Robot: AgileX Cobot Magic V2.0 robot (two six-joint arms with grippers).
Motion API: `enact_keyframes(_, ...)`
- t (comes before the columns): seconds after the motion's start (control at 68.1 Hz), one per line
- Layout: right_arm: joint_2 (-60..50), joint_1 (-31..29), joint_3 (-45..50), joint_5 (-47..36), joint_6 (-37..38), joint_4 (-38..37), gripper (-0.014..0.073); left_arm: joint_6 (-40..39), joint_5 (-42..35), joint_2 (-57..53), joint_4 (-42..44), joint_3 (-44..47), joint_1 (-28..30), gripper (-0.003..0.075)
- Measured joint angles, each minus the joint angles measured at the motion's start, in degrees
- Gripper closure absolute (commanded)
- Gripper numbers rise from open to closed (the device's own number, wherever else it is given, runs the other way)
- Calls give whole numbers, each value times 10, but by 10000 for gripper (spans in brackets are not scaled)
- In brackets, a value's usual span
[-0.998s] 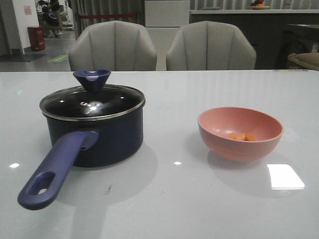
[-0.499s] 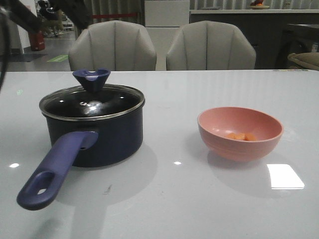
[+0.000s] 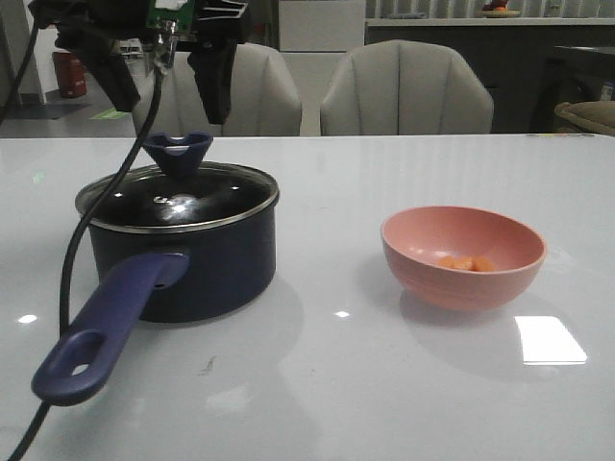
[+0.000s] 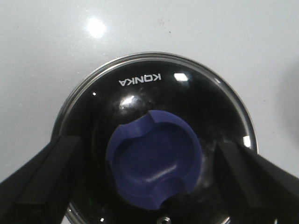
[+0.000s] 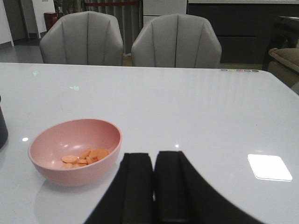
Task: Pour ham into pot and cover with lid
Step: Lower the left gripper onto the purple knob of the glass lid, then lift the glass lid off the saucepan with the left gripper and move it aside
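Ham [image 3: 466, 262] — a few small orange-pink chunks — is lying in the bottom of the salmon-pink round bowl [image 3: 463, 255] on the right of the white table [image 3: 384, 384] in the front view, not yet poured. Across the table, the dark navy round saucepan [image 3: 183, 252] is sitting with its round clear glass lid [image 3: 178, 197] still on. Within the last second the left gripper [image 3: 163, 82] is arriving above the lid's dark blue funnel-shaped knob [image 3: 177, 152], jaws spread wide and gripping nothing — likely a lid lift is beginning.

From the left wrist, the knob [image 4: 154, 168] is sitting centred between the two black fingers [image 4: 44, 175], well clear of both.

From the right wrist, the right gripper [image 5: 153, 175] is resting near the bowl [image 5: 74, 150], its jaws pressed together and empty; the ham [image 5: 86, 157] is showing as thin slices.
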Motion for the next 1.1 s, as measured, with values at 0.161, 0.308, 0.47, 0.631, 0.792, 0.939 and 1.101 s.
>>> enact_keyframes(0.161, 0, 0, 0, 0, 0, 0, 447, -20, 10, 28, 1, -17, 0, 104)
enact_keyframes(0.308, 0, 0, 0, 0, 0, 0, 447, -34, 10, 44, -1, -17, 0, 104)
enact_keyframes(0.47, 0, 0, 0, 0, 0, 0, 447, -47, 10, 59, -8, -20, 5, 118)
enact_keyframes(0.631, 0, 0, 0, 0, 0, 0, 447, -50, 10, 68, -29, -20, 12, 262)
enact_keyframes(0.792, 0, 0, 0, 0, 0, 0, 447, -51, 9, 69, -35, -22, 14, 434)
enact_keyframes(0.939, 0, 0, 0, 0, 0, 0, 447, -51, 19, 73, -34, -41, 14, 463)
enact_keyframes(1.101, 0, 0, 0, 0, 0, 0, 447, -51, 32, 50, -10, -48, 14, 463)
